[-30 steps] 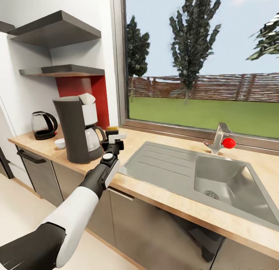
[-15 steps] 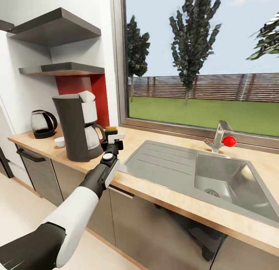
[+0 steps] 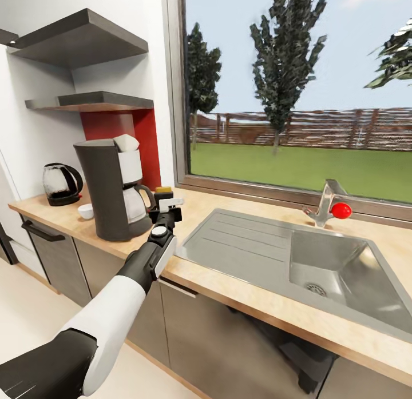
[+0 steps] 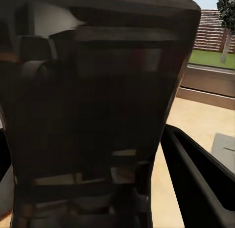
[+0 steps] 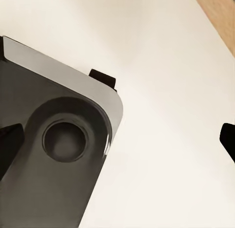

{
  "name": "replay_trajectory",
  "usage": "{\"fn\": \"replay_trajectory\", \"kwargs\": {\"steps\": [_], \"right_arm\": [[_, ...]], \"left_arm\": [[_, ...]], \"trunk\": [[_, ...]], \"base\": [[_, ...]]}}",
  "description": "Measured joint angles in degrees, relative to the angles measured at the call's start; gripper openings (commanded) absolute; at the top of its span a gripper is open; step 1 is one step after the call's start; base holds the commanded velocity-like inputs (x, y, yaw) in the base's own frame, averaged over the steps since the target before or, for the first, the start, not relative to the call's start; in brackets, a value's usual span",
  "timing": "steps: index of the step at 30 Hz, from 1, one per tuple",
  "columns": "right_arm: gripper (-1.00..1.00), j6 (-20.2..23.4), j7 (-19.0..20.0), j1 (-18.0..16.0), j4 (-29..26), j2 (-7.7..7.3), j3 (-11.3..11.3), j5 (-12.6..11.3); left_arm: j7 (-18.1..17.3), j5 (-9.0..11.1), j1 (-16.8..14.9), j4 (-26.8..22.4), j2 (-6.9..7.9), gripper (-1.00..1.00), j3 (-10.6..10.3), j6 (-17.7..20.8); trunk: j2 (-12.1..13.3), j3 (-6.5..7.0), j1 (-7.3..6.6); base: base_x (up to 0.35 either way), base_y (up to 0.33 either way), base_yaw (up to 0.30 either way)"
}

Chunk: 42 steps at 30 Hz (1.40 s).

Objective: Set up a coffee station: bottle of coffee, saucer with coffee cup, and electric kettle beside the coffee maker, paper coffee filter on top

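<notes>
The bottle point(image 3: 165, 193), a dark jar with a yellow cap, stands upright on the surface point(image 3: 229, 273) just right of the coffee maker point(image 3: 111, 187), beside its glass carafe, its long axis vertical. It lies directly ahead of the left gripper point(image 3: 170, 204), whose fingers point(image 3: 177, 202) sit at about cap height in the head view; that view does not settle whether they touch it or merely stand in front of it. From the left wrist, a broad dark body point(image 4: 103, 115) fills the space between the fingers, with one finger point(image 4: 200, 174) standing off to its side, so the fingers look spread about the bottle rather than pinched on it. I judge the bottle already set down where the task wants it, so the coming move turns on drawing straight back along the arm's line, away from the window point(image 3: 297, 90), without dragging the bottle. Farther left a white cup point(image 3: 86, 211) and the kettle point(image 3: 62, 184) stand on the surface. The right wrist camera looks down on pale floor point(image 5: 166, 115) and a dark part of the robot; whether those fingers are parted I cannot tell.
</notes>
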Motion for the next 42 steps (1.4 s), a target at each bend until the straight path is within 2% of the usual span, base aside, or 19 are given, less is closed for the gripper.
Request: {"fn": "replay_trajectory", "kwargs": {"steps": [26, 42], "right_arm": [[1.00, 0.0, 0.0, 0.0, 0.0, 0.01, 0.0, 0.0], [1.00, 0.0, 0.0, 0.0, 0.0, 0.02, 0.0, 0.0]], "left_arm": [[0.0, 0.0, 0.0, -0.1, 0.00, -1.00, 0.2, 0.0], [0.0, 0.0, 0.0, 0.0, 0.00, -1.00, 0.3, 0.0]], "trunk": [[0.0, -0.02, 0.01], [0.0, -1.22, 0.01]], "base": [[0.030, 0.012, 0.000], [0.000, 0.000, 0.000]]}}
